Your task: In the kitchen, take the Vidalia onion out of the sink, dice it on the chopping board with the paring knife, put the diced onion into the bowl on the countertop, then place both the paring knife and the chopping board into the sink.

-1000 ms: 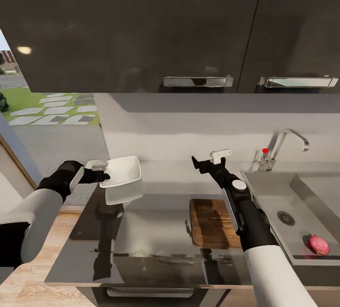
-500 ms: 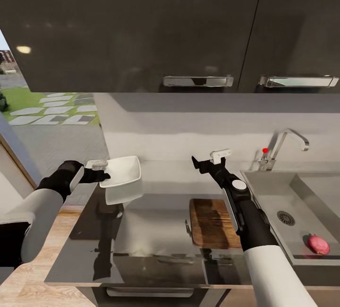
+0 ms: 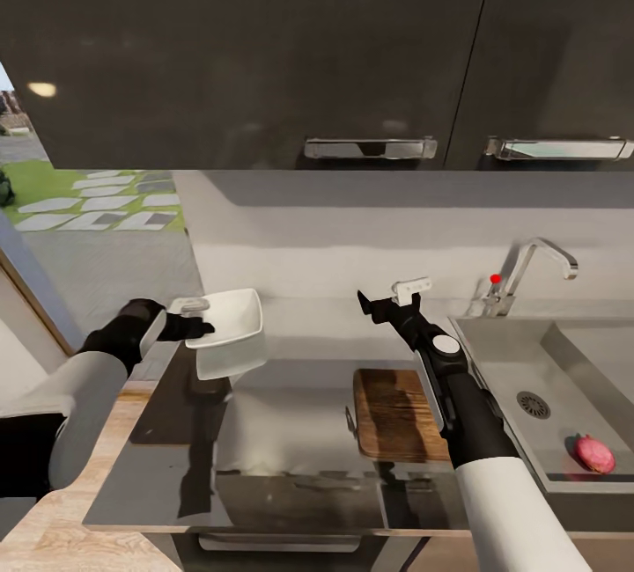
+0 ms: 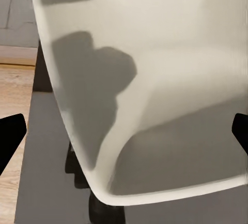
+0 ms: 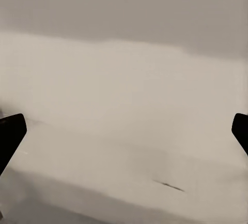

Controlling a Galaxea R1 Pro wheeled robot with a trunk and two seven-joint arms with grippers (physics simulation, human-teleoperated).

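The white bowl (image 3: 231, 324) rests at the back left corner of the grey countertop (image 3: 291, 431). My left gripper (image 3: 195, 315) is open, and its fingers straddle the bowl's left rim; in the left wrist view the bowl (image 4: 155, 79) lies between the spread fingertips (image 4: 10, 141). The dark brown chopping board (image 3: 392, 414) lies mid-counter, partly behind my right forearm. A small dark sliver, likely the paring knife (image 3: 349, 420), sits at the board's left edge. My right gripper (image 3: 387, 295) is raised near the wall, open and empty. The reddish onion (image 3: 593, 454) lies in the sink (image 3: 563, 352).
The chrome faucet (image 3: 528, 273) with a red dot stands behind the basin, near my right gripper. Dark upper cabinets (image 3: 264, 44) with steel handles hang overhead. Left of the counter are a wooden floor (image 3: 53, 528) and a window onto a garden.
My left arm has slid a little to the right, bringing its fingers further over the bowl's rim. The bowl, the board, the onion and my right arm have stayed put.
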